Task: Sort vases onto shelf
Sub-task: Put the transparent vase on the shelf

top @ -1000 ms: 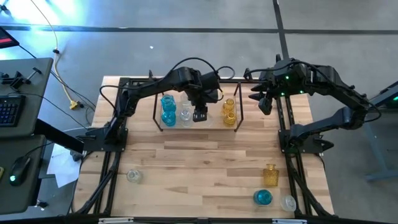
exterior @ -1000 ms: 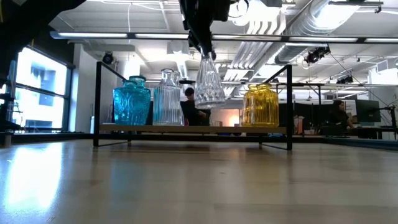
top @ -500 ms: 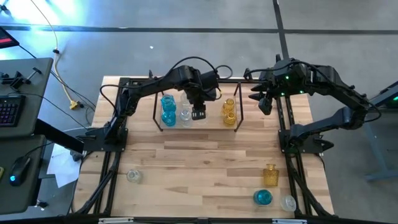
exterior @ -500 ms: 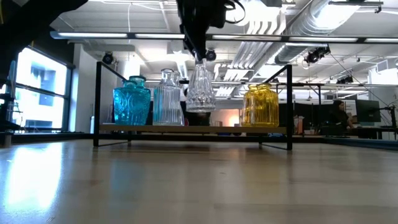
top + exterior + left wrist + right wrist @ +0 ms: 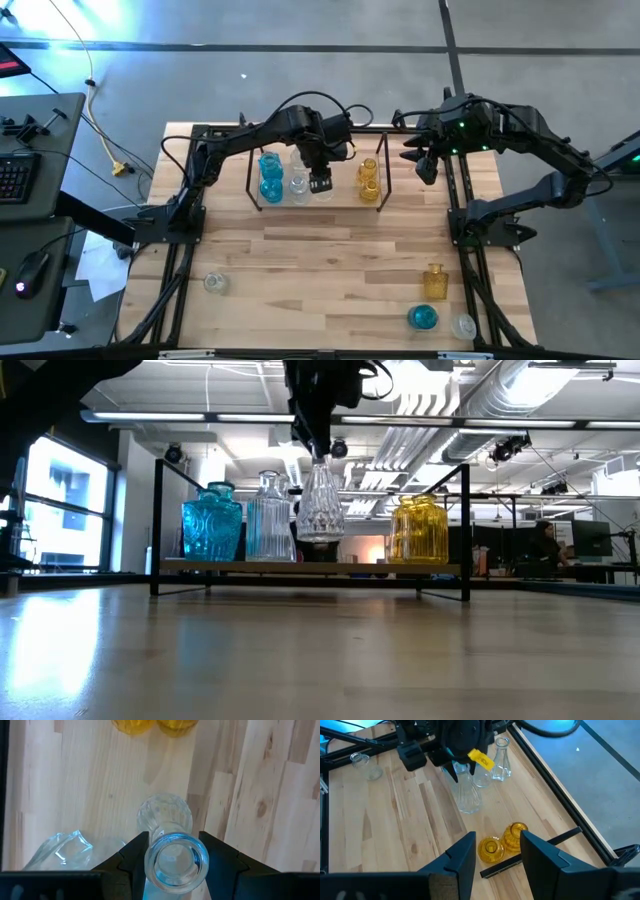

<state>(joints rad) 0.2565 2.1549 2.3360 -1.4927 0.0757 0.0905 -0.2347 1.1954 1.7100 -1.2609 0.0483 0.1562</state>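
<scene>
Over the shelf [image 5: 372,196], left hand [image 5: 318,452] grips a clear vase [image 5: 320,515] by its neck, base near floor; next: lower, release. Right hand [image 5: 424,166] idle, empty, part-open.

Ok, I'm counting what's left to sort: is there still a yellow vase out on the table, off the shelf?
Yes, in the high view a yellow vase stands on the table near the right edge, well clear of the shelf.

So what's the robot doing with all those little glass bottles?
It's sorting vases onto a shelf. The left gripper holds a clear vase by its neck, over the shelf between another clear vase and the yellow vases. A blue vase stands at the end. The right gripper waits, empty, beside the shelf. More vases wait on the table.
</scene>
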